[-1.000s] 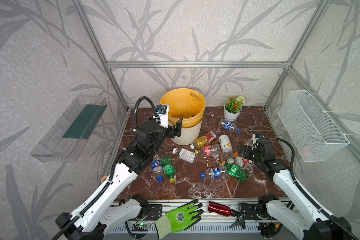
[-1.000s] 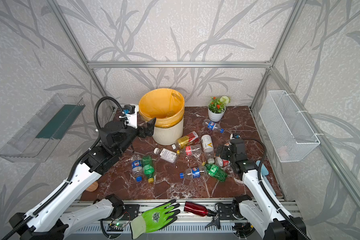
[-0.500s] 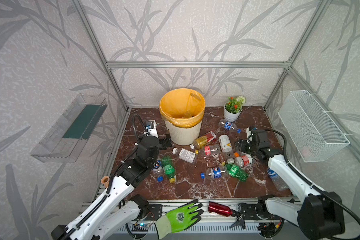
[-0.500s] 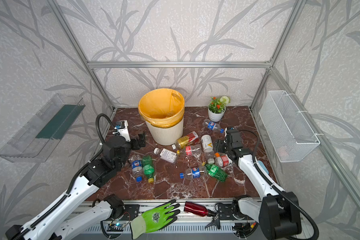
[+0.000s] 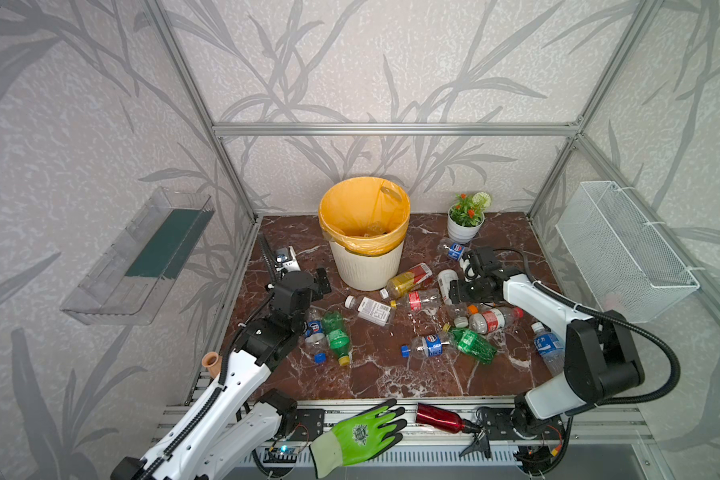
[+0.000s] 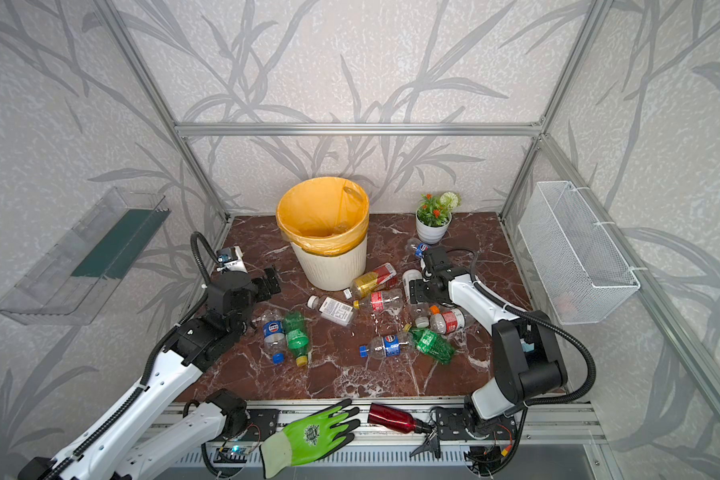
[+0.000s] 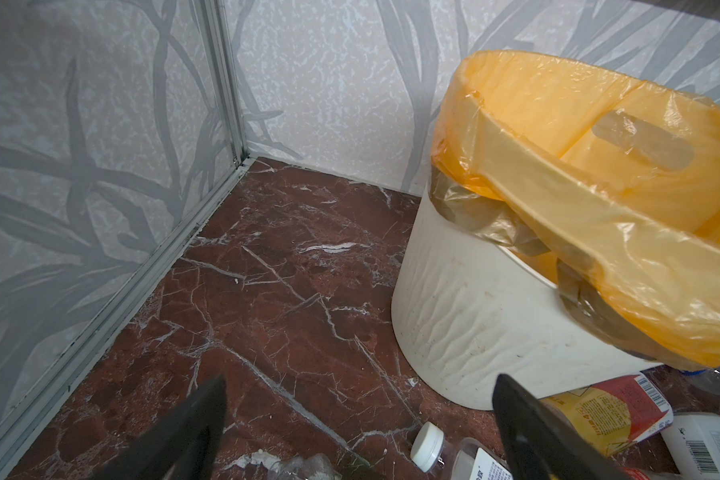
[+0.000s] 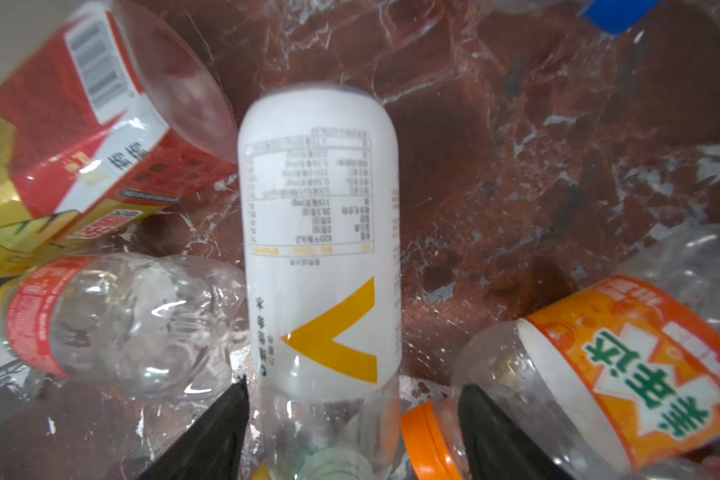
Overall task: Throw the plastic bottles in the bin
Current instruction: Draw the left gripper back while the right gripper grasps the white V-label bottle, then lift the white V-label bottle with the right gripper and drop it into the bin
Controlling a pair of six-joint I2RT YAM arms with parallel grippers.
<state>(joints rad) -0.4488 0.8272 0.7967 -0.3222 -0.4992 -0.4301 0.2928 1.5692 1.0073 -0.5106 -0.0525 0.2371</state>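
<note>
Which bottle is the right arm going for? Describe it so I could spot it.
Start at the bin with the yellow-orange liner. To its right, past the red-and-yellow bottle, lies the white bottle, straddled by the right gripper. Only it wears a full white sleeve with a yellow chevron.

Bottles [image 5: 336, 336] lie scattered beside the bin [image 5: 366, 270] — right tool [image 5: 451, 292] low among them.

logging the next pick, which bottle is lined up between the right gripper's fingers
The white-labelled bottle with the yellow V: its clear neck lies between the fingers of the right gripper. Beside it lie a red-labelled bottle and an orange-labelled bottle.
</note>
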